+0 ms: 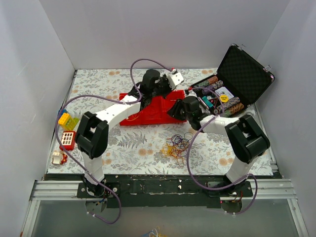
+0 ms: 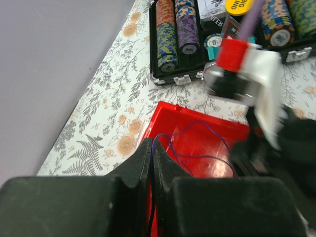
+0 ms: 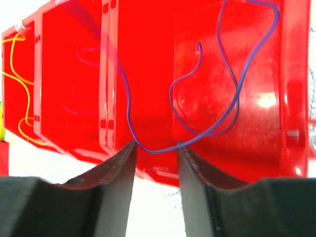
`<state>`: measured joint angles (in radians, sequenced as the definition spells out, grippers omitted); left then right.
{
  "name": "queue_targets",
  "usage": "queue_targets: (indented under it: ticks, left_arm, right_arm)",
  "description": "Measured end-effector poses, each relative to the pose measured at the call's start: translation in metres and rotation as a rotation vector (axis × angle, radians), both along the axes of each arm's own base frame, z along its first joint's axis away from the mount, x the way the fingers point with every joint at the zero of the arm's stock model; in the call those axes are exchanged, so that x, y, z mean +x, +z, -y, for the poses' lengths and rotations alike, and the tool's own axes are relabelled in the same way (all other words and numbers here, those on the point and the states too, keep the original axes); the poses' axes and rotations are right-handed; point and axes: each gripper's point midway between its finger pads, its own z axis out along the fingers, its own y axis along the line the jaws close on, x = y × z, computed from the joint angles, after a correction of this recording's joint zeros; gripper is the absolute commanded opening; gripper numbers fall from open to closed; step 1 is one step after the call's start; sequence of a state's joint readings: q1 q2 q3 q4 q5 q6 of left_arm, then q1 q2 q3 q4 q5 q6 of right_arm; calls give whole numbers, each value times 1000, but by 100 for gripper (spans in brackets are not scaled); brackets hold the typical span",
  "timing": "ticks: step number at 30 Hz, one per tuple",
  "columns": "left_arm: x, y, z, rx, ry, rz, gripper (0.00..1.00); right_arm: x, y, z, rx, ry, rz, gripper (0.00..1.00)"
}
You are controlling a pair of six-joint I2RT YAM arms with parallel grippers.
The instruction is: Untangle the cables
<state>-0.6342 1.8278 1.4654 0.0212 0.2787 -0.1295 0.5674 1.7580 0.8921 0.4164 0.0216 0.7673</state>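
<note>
A bundle of thin yellow, purple and red cables (image 1: 177, 145) lies on the floral cloth in front of a red divided bin (image 1: 148, 112). My left gripper (image 1: 168, 91) hangs over the bin's right end. In the left wrist view the gripper (image 2: 152, 148) is shut on a purple wire (image 2: 200, 121) that loops over the red bin (image 2: 207, 140). My right gripper (image 1: 175, 109) is at the bin's right front. In the right wrist view it (image 3: 155, 145) is open, and the purple wire (image 3: 232, 98) runs across the gap at its tips. A yellow wire (image 3: 19, 89) lies in a left compartment.
An open black case of poker chips (image 1: 237, 84) stands at the back right, close to both wrists. A yellow block (image 1: 64, 118), a red and white toy (image 1: 67, 140) and a small object (image 1: 58, 157) sit by the left wall. Thick lilac arm hoses arc over the cloth.
</note>
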Motion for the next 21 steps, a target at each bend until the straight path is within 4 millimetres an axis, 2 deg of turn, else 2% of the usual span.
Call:
queue_targets:
  ticks: [3, 8, 13, 21]
  left_arm:
    - [17, -18, 13, 3, 14, -43, 0]
    - [37, -46, 24, 40, 57, -85, 0]
    - [36, -67, 25, 86, 86, -115, 0]
    - [29, -72, 34, 112, 91, -104, 0]
  right_arm:
    - [-15, 3, 9, -45, -10, -11, 64]
    - [-25, 24, 24, -75, -31, 27, 64]
    - [-47, 42, 43, -79, -31, 82, 61]
    - [-99, 65, 91, -56, -82, 198, 61]
